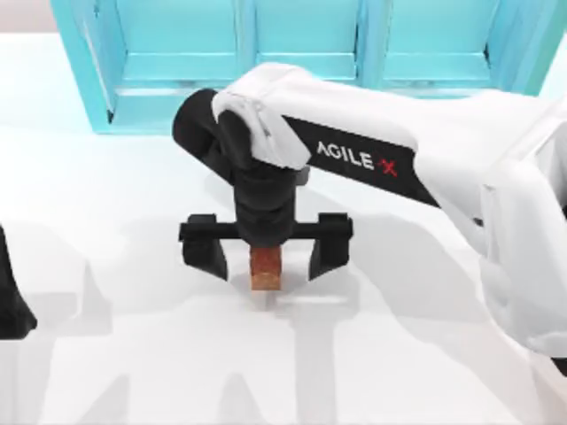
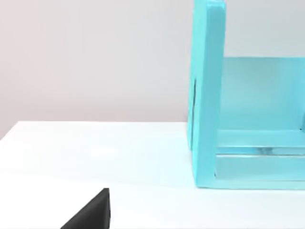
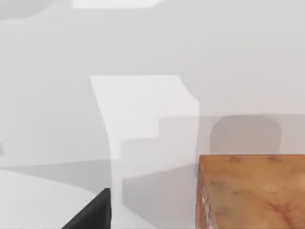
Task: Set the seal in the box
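- The right hand points down over the seal, near the middle of the white worktop.
- Its two black fingers are spread wide, one on each side of the seal and clear of it; the hand is released and grasps nothing.
- The seal stands upright on the worktop just under the hand's black body, between the two fingertips. Its upper part is reddish-brown and its lower end lighter tan.
- In the right wrist view the seal is close up, an orange-brown block with faint veining, and a black fingertip sits apart from it with bare worktop between.
- The right arm, white with the AgileX lettering, reaches the seal from the top view's right side.
- Beyond the seal, along the far edge of the worktop, stands the turquoise shelf unit, well apart from the seal.
- The left hand is parked far from the seal at the worktop's left edge, seen as a dark shape; whether it is released or clenched I cannot tell.
- The left wrist view looks past a black fingertip toward one end of the turquoise shelf unit standing on the worktop.
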